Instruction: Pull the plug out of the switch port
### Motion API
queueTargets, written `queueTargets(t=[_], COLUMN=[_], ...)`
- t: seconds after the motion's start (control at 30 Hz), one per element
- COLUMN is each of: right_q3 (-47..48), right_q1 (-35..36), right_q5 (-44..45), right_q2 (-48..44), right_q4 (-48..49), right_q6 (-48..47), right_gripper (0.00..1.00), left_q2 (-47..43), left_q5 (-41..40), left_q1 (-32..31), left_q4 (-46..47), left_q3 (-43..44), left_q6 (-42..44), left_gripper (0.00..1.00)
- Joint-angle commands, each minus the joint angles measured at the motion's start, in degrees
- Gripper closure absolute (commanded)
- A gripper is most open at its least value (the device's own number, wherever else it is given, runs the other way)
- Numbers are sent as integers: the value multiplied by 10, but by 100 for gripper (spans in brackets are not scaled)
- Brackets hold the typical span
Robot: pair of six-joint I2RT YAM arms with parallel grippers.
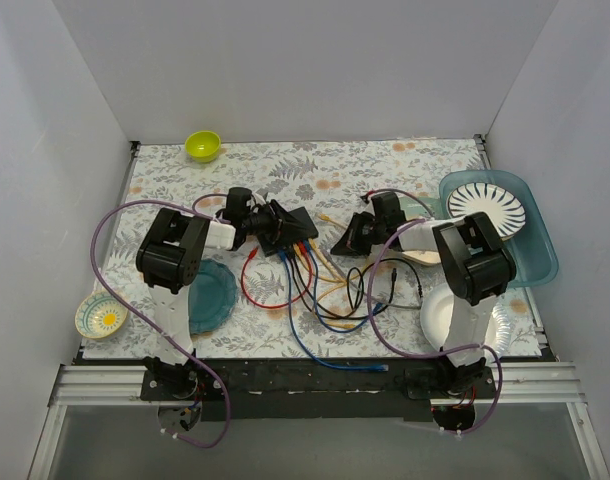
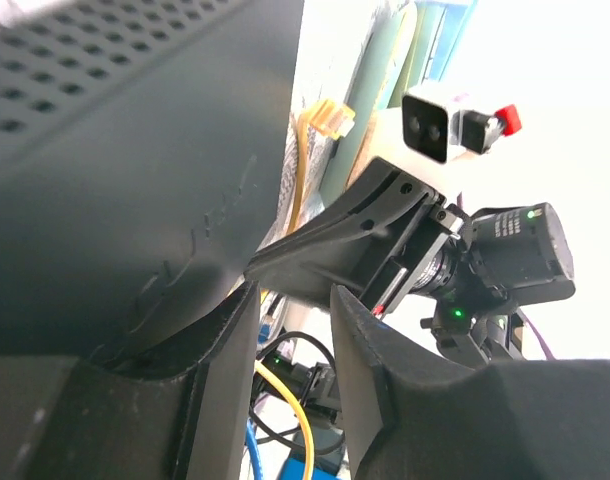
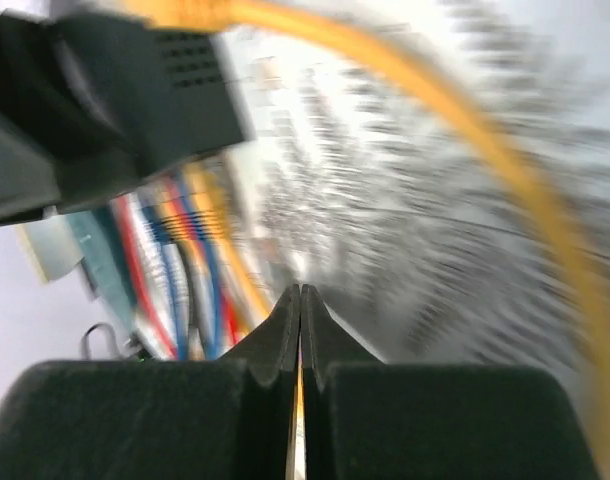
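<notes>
The dark switch (image 1: 285, 228) lies mid-table and fills the upper left of the left wrist view (image 2: 115, 170). My left gripper (image 1: 257, 226) is at its left end, jaws apart, with one finger (image 2: 220, 390) against the switch's edge and cables showing in the gap. My right gripper (image 1: 347, 240) is just right of the switch and shut, empty, near a thin yellow cable (image 3: 299, 445). That cable arcs overhead (image 3: 505, 150) in a blurred view. A yellow plug (image 2: 325, 118) shows beside the switch's edge, its tip seemingly clear of the switch.
Red, blue and black cables (image 1: 305, 290) fan out from the switch toward the near edge. There is a teal plate (image 1: 213, 295), a small patterned bowl (image 1: 102, 317), a green bowl (image 1: 203, 146), a blue tray (image 1: 535, 250) with a striped plate, and a white plate (image 1: 440, 318).
</notes>
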Motion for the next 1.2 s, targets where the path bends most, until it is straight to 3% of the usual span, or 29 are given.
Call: queueTargets(t=[0.0, 0.13, 0.27, 0.37, 0.53, 1.17], right_q3=[-27, -11, 38, 73, 147, 183], right_q1=[-51, -61, -39, -14, 20, 34], right_q5=[119, 78, 47, 38, -4, -22], right_q2=[-39, -43, -38, -31, 31, 115], right_q4=[-124, -87, -63, -63, -78, -60], right_q6=[-43, -57, -53, -63, -72, -55], right_gripper=[99, 99, 68, 60, 56, 59], left_q2=[-5, -17, -22, -27, -29, -31], left_q5=[-18, -12, -3, -3, -3, -3], left_q1=[24, 33, 34, 34, 34, 33], left_q4=[-63, -56, -43, -38, -36, -44], left_q3=[-21, -25, -21, -20, -22, -32], left_q6=[-11, -11, -16, -20, -20, -16], left_gripper=[66, 65, 65, 65, 66, 65])
